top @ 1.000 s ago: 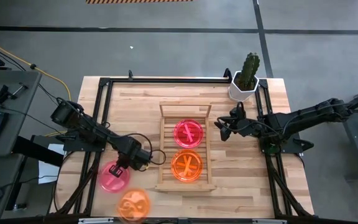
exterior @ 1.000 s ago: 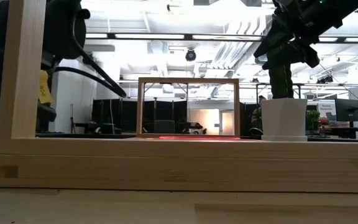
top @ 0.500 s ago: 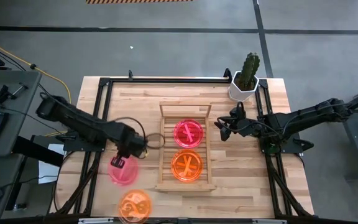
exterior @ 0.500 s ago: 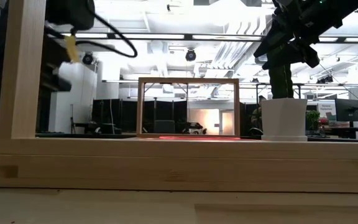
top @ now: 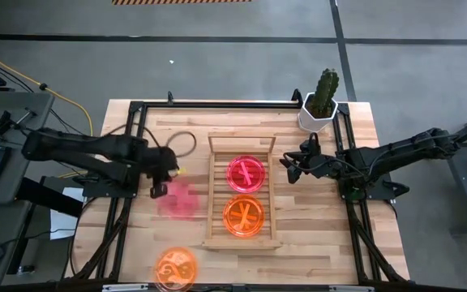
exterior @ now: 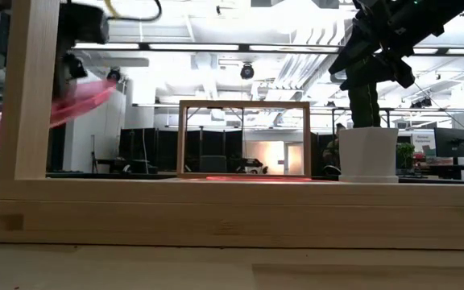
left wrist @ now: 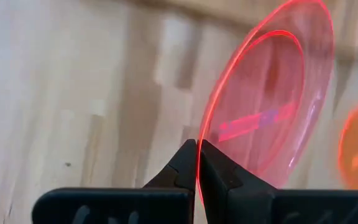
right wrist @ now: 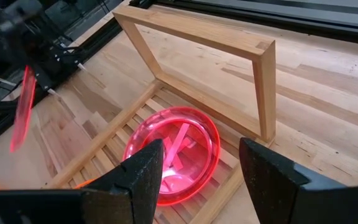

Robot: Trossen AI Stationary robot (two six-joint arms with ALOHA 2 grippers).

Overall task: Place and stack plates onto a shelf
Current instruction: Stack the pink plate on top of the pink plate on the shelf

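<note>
The left gripper [left wrist: 197, 163] pinches the rim of a pink plate [left wrist: 266, 106] between its two dark fingers [left wrist: 182, 165]. The plate is see-through, round and bright pink, with faint raised marks in its middle. In the high view the pink plate [top: 178, 197] looks blurry and sits left of centre, up off the bench [top: 169, 130] and just left of the shelf [top: 214, 195]. In the low view it shows tilted at the far left, high above the wood. The shelf is a light wooden rack with slats and a raised rail [top: 242, 139] at its upper end. Two plates lie flat on it: a second pink plate [top: 246, 173] near the rail and an orange plate [top: 243, 216] below it. Another orange plate [top: 174, 268] lies on the bench at the lower left. The right gripper [top: 285, 169] hangs just right of the shelf, with its fingers [right wrist: 135, 171] spread apart and holding nothing. A cactus in a white pot [top: 319, 107] stands at the upper right.
</note>
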